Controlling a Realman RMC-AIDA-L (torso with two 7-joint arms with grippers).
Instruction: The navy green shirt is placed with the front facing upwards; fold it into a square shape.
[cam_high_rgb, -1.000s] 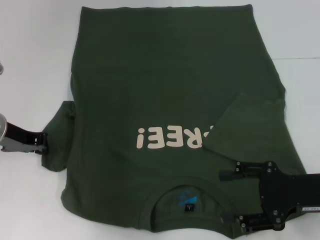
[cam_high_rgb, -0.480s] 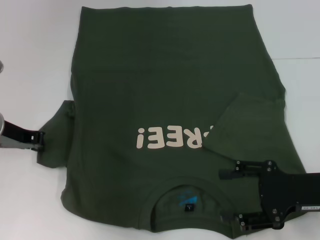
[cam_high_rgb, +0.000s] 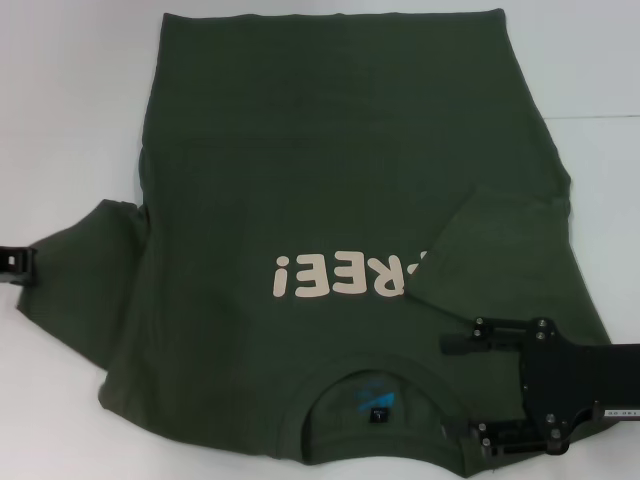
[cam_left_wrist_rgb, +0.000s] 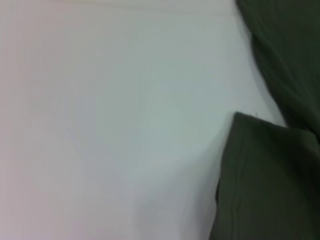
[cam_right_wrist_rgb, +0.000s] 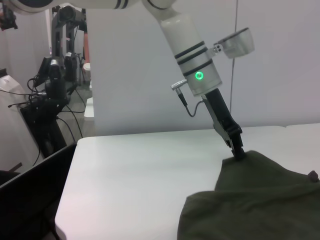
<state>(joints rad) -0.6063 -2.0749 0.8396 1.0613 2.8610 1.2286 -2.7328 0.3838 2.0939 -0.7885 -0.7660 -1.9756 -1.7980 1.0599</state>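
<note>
As left gripper pinching navy green shirt sleeve retreats outward, sleeve newly spread; right gripper agape

- Right gripper: matte black plates and two slim fingers, studded with small round screws (a white label strip sits near the edge).
- Left gripper: black fingers below a white, black-banded arm segment with a green light and a grey cable.

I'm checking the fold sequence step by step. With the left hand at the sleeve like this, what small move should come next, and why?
Probably lift the left hand, which pinches the left sleeve, and carry it inward over the navy green shirt. That sleeve lies stretched out on the table, while the other sleeve is already folded in, covering part of the lettering. The right hand sits open near the collar.
</note>
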